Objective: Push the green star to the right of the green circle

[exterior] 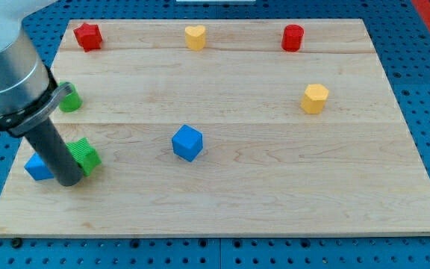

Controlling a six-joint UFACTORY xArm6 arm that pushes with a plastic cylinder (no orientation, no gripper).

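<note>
Two greens hug the board's (394,149) left edge: my tip (70,181) touches green star (88,155), green circle (71,99) above.

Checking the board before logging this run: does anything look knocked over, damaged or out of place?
Nothing stands out. All blocks lie flat on the wooden board; my tip sits against the green star, partly hiding a blue block.

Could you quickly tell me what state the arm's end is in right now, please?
No gripper: my tip holds nothing, resting against the green star, beside the blue block.
</note>
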